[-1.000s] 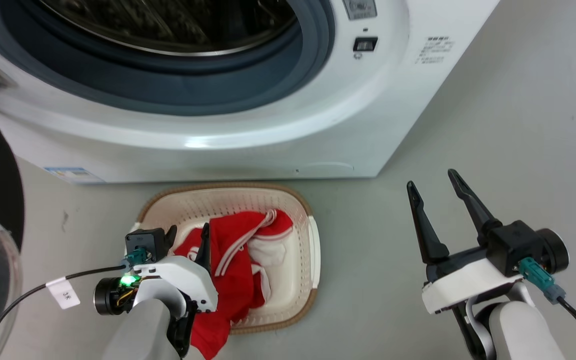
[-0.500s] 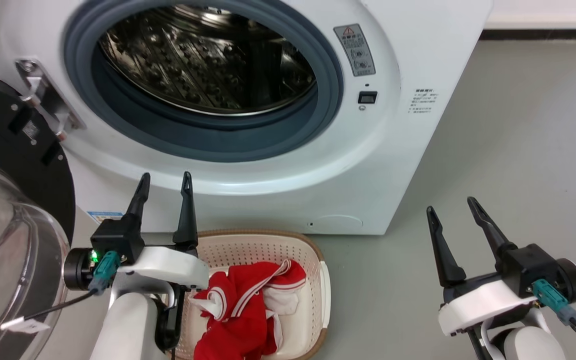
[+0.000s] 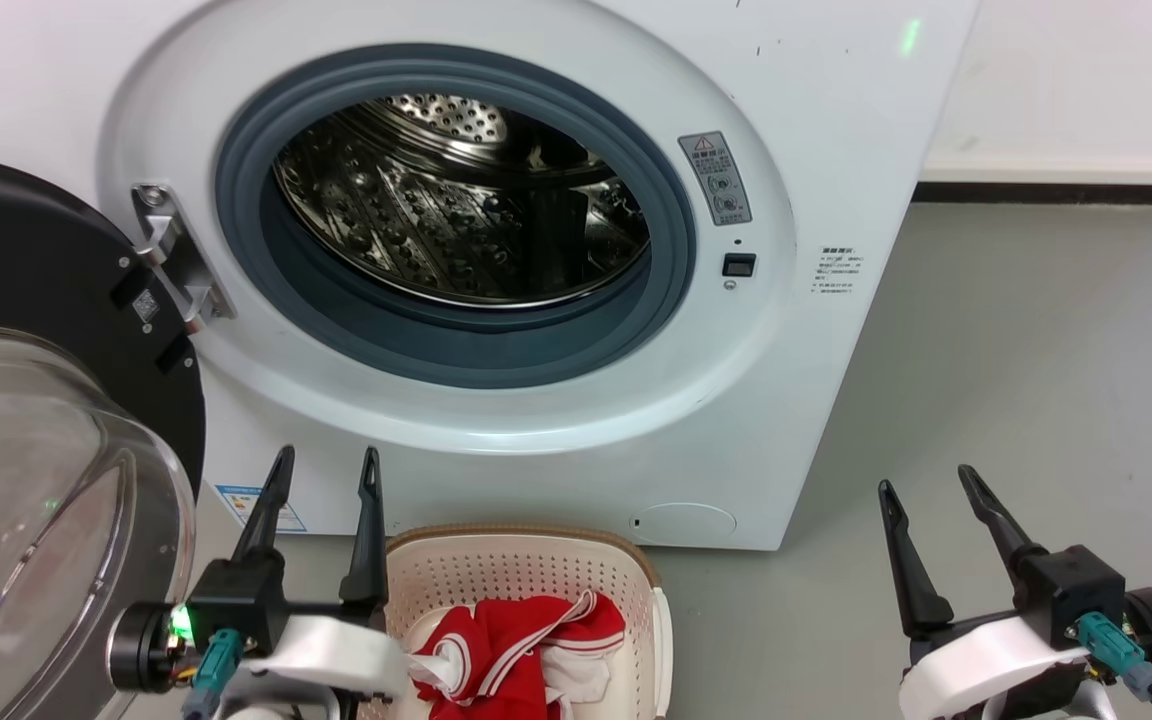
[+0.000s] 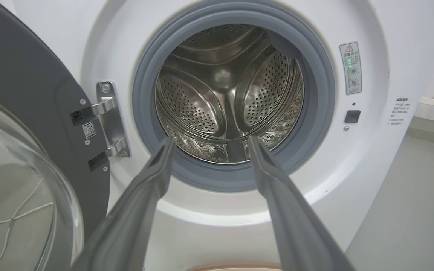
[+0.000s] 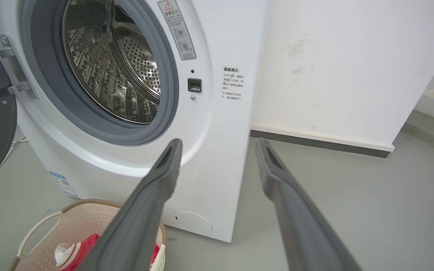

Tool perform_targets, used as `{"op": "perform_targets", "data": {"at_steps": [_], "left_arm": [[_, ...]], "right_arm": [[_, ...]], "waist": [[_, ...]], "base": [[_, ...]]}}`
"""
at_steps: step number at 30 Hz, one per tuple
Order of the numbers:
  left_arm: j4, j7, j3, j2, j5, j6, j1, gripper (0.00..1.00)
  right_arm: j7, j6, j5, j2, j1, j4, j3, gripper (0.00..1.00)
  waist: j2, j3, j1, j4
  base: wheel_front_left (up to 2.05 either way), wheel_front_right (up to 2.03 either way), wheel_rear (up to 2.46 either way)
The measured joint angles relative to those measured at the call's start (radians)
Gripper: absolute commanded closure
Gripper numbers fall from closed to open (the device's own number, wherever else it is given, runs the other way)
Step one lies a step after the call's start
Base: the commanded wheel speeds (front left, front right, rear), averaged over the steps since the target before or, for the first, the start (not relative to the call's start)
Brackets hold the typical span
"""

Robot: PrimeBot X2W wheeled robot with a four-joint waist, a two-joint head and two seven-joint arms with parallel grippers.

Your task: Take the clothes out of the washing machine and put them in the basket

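Note:
The white washing machine (image 3: 576, 460) stands with its door (image 3: 26, 500) swung open to the left, and its steel drum (image 3: 456, 220) shows bare metal. Below it on the floor, the cream basket (image 3: 526, 536) holds red clothes (image 3: 506, 660) with white stripes. My left gripper (image 3: 326, 455) is open with nothing in it, raised at the basket's left rim and pointing at the machine. My right gripper (image 3: 924, 478) is open and holds nothing, over the floor to the right. The left wrist view looks between the left gripper (image 4: 210, 139) into the drum (image 4: 224, 94). The right wrist view shows the right gripper (image 5: 217, 141), the basket (image 5: 32, 233) and the clothes (image 5: 85, 244).
The glass door (image 4: 21, 180) with its black rim and steel hinge (image 3: 171, 255) juts out close to my left arm. Grey floor (image 3: 1036, 380) stretches to the right of the machine. A white wall with a dark skirting (image 5: 315, 141) runs behind it.
The head camera has tilted up, bringing the whole drum into view. My left gripper has risen out of the basket, off the red clothes, and now stands open.

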Motion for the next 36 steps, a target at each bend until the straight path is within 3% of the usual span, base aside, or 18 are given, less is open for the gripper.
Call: {"op": "perform_targets", "data": {"at_steps": [33,34,36], "left_arm": [[0.031,0.0,-0.001,0.008,-0.021,0.002,0.038,0.0],[0.031,0.0,-0.002,0.008,-0.021,0.001,0.039,1.0],[0.048,0.002,-0.003,0.006,-0.021,0.002,0.047,1.0]], "right_arm": [[0.017,0.0,0.012,0.0,0.022,-0.016,0.013,0.0],[0.017,0.0,0.012,0.0,0.022,-0.014,0.013,1.0],[0.017,0.0,0.012,0.0,0.028,0.003,0.014,1.0]], "waist": [[0.0,-0.017,0.0002,0.013],[0.0,-0.016,0.0002,0.013],[0.0,-0.016,0.0002,0.013]], "base": [[0.0,0.0,0.0],[0.0,0.0,0.0],[0.0,0.0,0.0]]}}
